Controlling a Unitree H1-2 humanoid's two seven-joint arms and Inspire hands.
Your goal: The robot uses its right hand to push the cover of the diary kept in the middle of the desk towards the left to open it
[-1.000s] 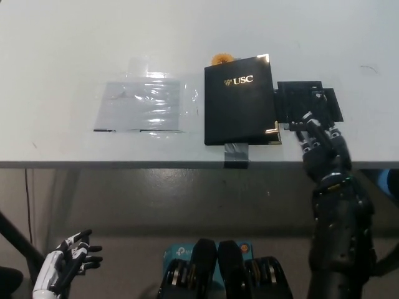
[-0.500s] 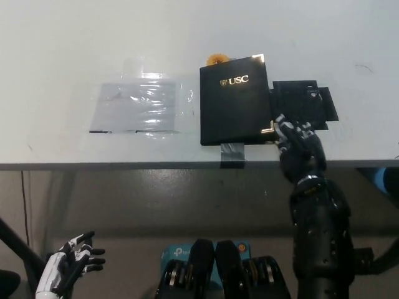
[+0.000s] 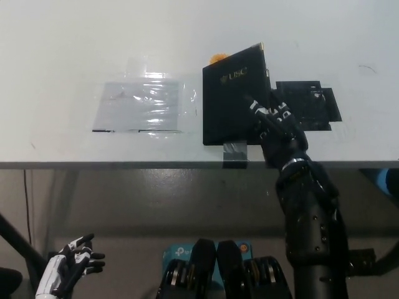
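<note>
Black diary, gold lettering on its cover, near the front edge of the white worktop, right side of cover tilted up. Right robot hand, black, fingers spread, grasping nothing, resting against the cover's lower right part. Black patch just right of diary. Clear plastic sheet to its left. Grey tape at worktop edge. Left robot hand, white, released, low at lower left.

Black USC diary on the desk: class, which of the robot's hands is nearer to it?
Right. The black right hand lies against the black USC diary, at its right edge; the white left hand hangs below the desk, far left.
</note>
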